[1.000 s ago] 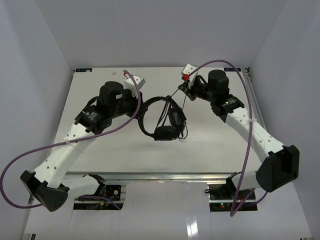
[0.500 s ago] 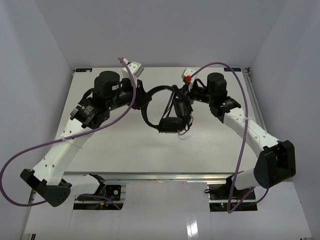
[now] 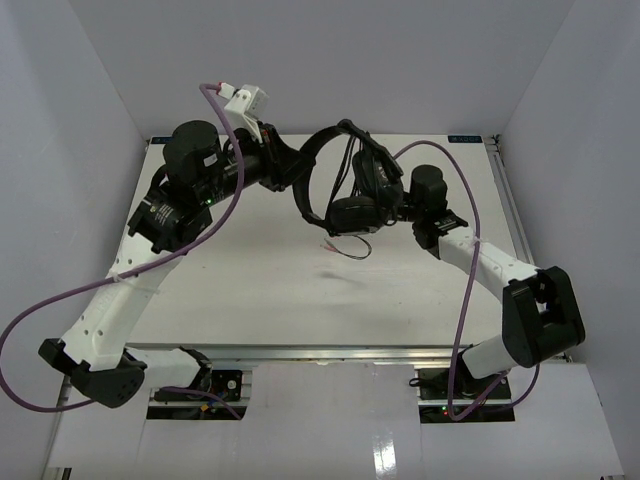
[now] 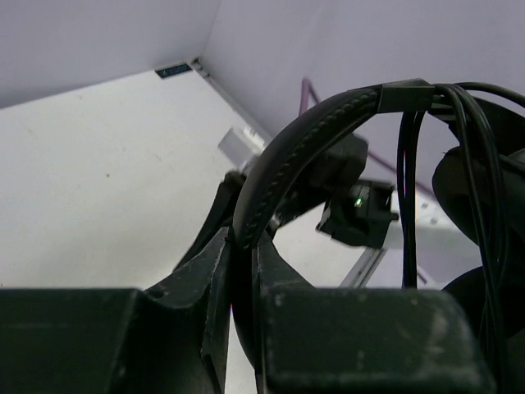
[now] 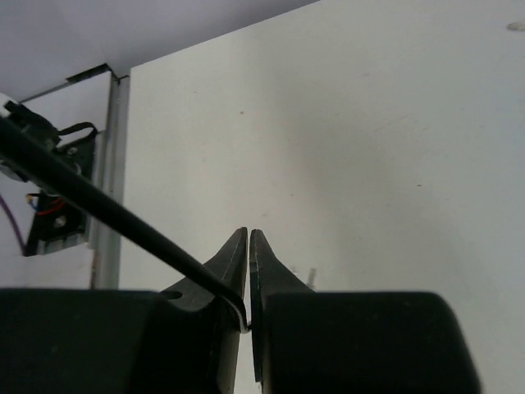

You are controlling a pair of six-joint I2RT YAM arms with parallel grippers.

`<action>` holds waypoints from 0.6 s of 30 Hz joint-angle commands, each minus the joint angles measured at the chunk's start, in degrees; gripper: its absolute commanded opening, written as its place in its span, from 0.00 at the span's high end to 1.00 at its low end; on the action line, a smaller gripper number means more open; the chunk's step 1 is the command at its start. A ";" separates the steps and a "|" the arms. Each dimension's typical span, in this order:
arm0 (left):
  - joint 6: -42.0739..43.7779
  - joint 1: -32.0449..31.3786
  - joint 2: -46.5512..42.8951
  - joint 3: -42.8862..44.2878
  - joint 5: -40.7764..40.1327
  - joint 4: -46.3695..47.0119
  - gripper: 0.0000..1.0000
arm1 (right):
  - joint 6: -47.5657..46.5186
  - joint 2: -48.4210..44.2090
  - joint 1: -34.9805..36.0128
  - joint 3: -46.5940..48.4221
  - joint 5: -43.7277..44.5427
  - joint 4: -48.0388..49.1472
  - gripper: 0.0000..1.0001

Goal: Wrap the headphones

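Note:
The black headphones (image 3: 335, 180) hang in the air above the back of the table. My left gripper (image 3: 288, 168) is shut on the headband (image 4: 312, 139), which is clamped edge-on between its jaws. Black cable strands (image 4: 408, 172) run down across the band towards the earcups (image 3: 352, 214). My right gripper (image 3: 392, 200) sits behind the earcups, hidden by them. In the right wrist view it (image 5: 248, 235) is shut on the thin black cable (image 5: 98, 215), which enters between the jaws from the upper left. A thin loose strand (image 3: 348, 250) dangles under the earcups.
The white table (image 3: 250, 290) is boxed in by pale walls on three sides. A metal rail (image 3: 505, 200) runs along its right edge. Thick purple robot cables (image 3: 60, 300) loop off both arms. A small light fleck (image 5: 310, 275) lies on the table.
The left arm has lifted the headphones higher and carried them towards the back. The left arm rose and swung up. The right gripper drew in close behind the earcups.

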 commanded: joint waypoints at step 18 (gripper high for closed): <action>1.25 0.45 12.23 24.44 -26.52 4.13 1.00 | 19.90 -1.15 7.98 -8.79 -8.74 24.55 0.86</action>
